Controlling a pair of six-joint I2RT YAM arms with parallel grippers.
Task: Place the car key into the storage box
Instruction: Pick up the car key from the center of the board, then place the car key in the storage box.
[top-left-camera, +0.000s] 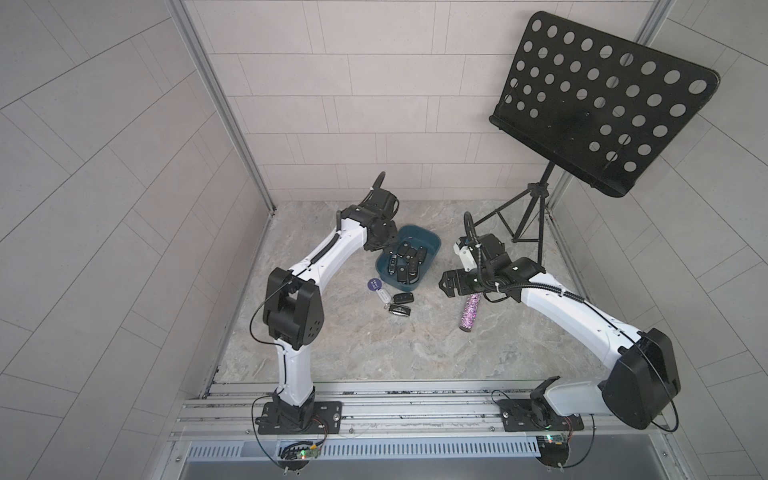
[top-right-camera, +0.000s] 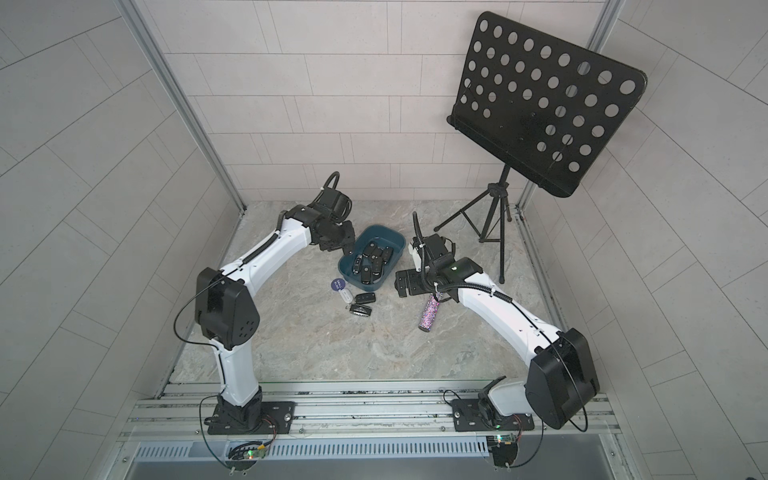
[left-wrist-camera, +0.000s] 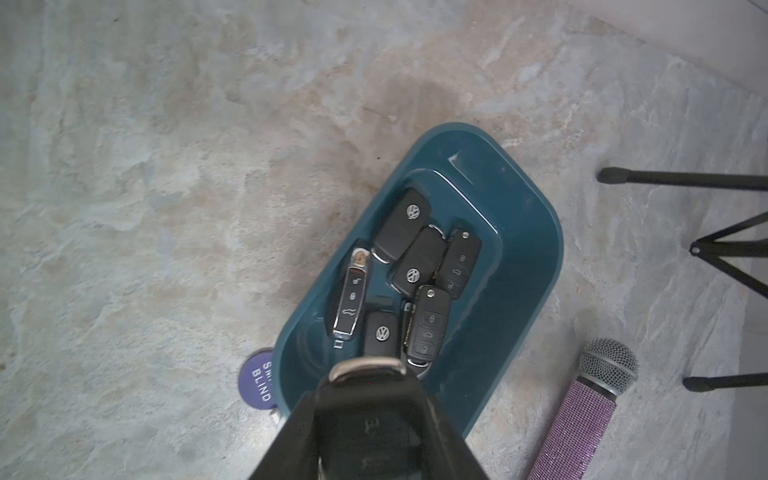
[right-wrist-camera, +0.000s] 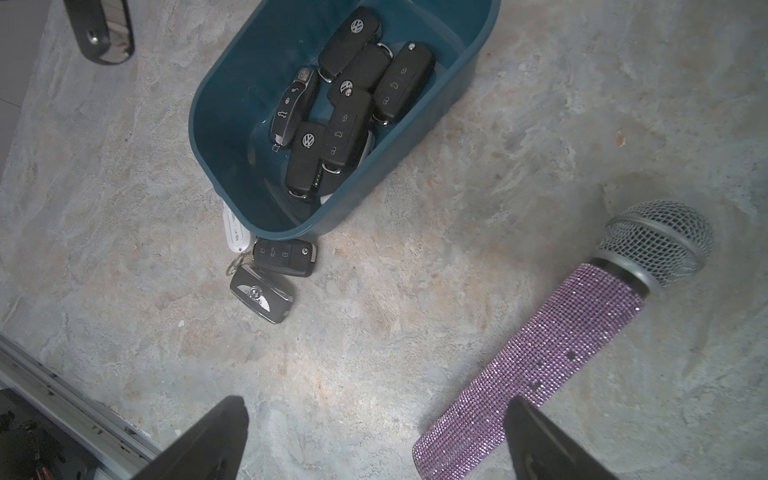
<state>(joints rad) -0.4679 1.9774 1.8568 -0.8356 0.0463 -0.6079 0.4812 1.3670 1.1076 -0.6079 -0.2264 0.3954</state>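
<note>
Most of the car key (left-wrist-camera: 365, 428) is swallowed by the left pincer (left-wrist-camera: 366, 395). Only its chrome-edged end and a dim, blurred face show between the two black fingers (left-wrist-camera: 291, 440) clamped on its sides. In both top views the key is hard to pick out from the black pincer (top-left-camera: 389, 249). It hangs over the edge of the storage box (left-wrist-camera: 536, 266) nearest that pincer. Just beyond its tips lies a pile of black fobs (left-wrist-camera: 419, 266), overlapping too much to count. A purple disc (left-wrist-camera: 257, 380) beside the pincer is half cut off by the box wall.

The left arm reaches forward, elbow raised and wrist bent down toward the box (top-left-camera: 432, 243). The right arm is folded low, and the right pincer (right-wrist-camera: 378, 401) gapes wide with nothing in it. A glittery purple microphone (right-wrist-camera: 540, 361) lies below it, its handle end running behind one finger. Farther out, two more keys (right-wrist-camera: 282, 257) lie just outside the box.

The worktop (top-left-camera: 374, 353) is marbled grey-beige, walled by pale tiles. A black perforated music stand (top-left-camera: 602, 104) stands in the far corner.
</note>
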